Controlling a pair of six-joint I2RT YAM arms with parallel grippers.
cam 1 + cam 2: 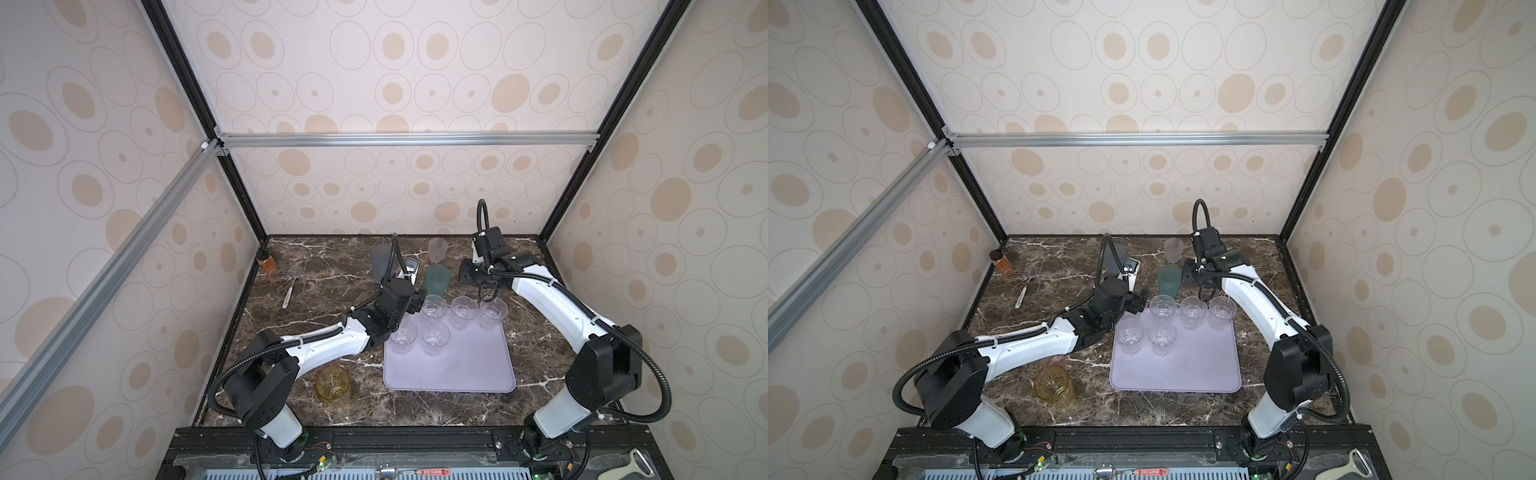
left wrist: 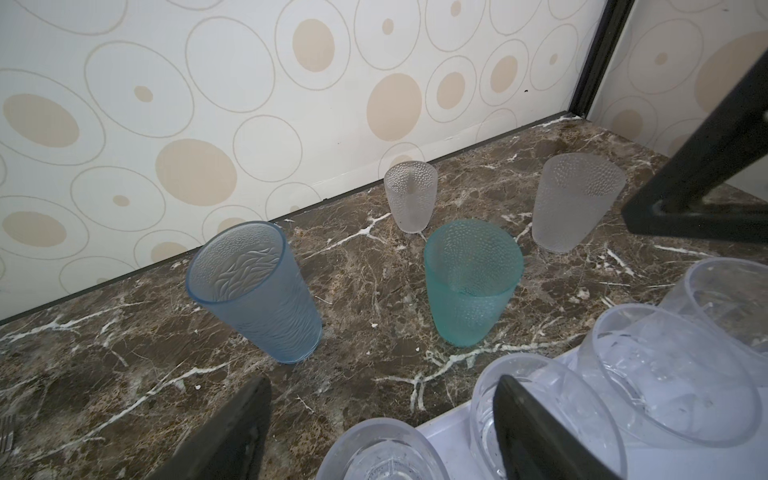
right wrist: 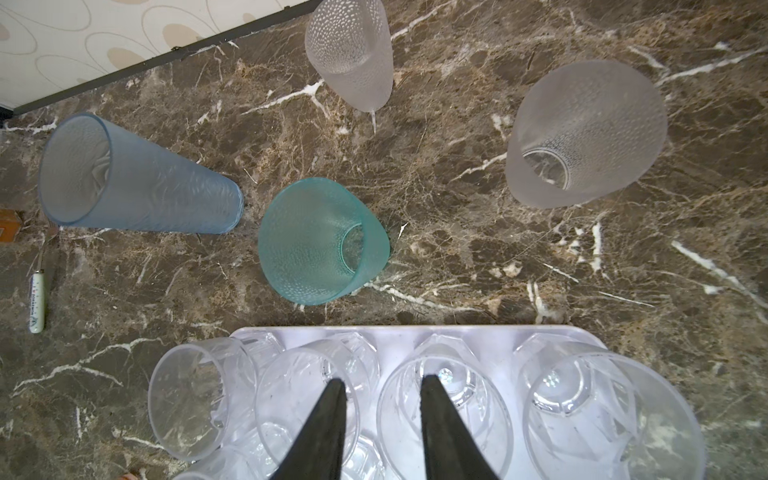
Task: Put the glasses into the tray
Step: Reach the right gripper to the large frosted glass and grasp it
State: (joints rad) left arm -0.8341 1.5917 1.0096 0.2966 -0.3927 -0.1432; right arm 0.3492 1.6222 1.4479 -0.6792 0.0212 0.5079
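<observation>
The lavender tray [image 1: 457,370] holds several clear faceted glasses [image 1: 464,311] along its far side. Behind it on the marble stand a teal glass [image 2: 471,282], a tall blue-grey glass [image 2: 253,286] and two frosted glasses [image 2: 411,195] [image 2: 577,203]. An amber-yellow glass [image 1: 332,384] stands at the front left, with a small pink glass [image 1: 1054,361] half hidden under the left arm. My left gripper [image 2: 382,380] is wide open at the tray's far-left corner, over a clear glass [image 2: 382,449]. My right gripper [image 3: 385,380] hovers above the far row, open and empty.
A small amber bottle [image 1: 266,264] stands at the back left, with a white-handled fork [image 1: 289,293] lying near it. Walls close off the back and both sides.
</observation>
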